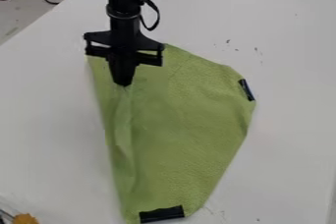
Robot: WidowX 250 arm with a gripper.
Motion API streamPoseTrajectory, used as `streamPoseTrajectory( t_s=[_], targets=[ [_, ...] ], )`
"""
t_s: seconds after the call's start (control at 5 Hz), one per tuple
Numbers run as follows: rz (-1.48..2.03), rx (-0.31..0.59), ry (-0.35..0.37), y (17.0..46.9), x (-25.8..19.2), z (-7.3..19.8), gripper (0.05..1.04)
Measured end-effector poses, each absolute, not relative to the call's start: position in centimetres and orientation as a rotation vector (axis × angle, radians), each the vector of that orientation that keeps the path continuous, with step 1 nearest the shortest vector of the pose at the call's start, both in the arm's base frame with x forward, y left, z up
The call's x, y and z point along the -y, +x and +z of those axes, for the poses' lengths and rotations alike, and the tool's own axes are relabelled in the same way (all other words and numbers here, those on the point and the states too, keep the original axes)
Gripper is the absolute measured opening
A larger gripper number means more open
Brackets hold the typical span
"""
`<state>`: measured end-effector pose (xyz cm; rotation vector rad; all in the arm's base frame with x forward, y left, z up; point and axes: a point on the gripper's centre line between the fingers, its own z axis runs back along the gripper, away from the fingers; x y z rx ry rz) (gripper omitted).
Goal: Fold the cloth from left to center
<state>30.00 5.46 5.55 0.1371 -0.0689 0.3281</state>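
At far left of the cloth (187, 125) | gripper (123, 83) narrow, pinching a ridge | grasp step, I judge | next: lift, carry to center

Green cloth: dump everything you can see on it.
Green cloth, fabric with a finely textured surface, lying on the white table. Irregular outline: broad toward the top of the view, narrowing toward the bottom. One black strip sits at its upper right edge, another black strip at its bottom edge; both look like tape. Lengthwise creases run down its left side from the tip of the pincer, which is over its upper left part, apparently touching. Whether it grips the fabric: can't tell.
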Motion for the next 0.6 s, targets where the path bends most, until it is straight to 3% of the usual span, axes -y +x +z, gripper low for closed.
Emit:
streamPoseTrajectory(
  t_s=[0.4,0.6],
  targets=[
    [0.292,0.03,0.124,31.6,-4.7,4.3,0.104],
    [0.29,0.027,0.122,32.4,-4.7,3.9,0.282]
  ],
)
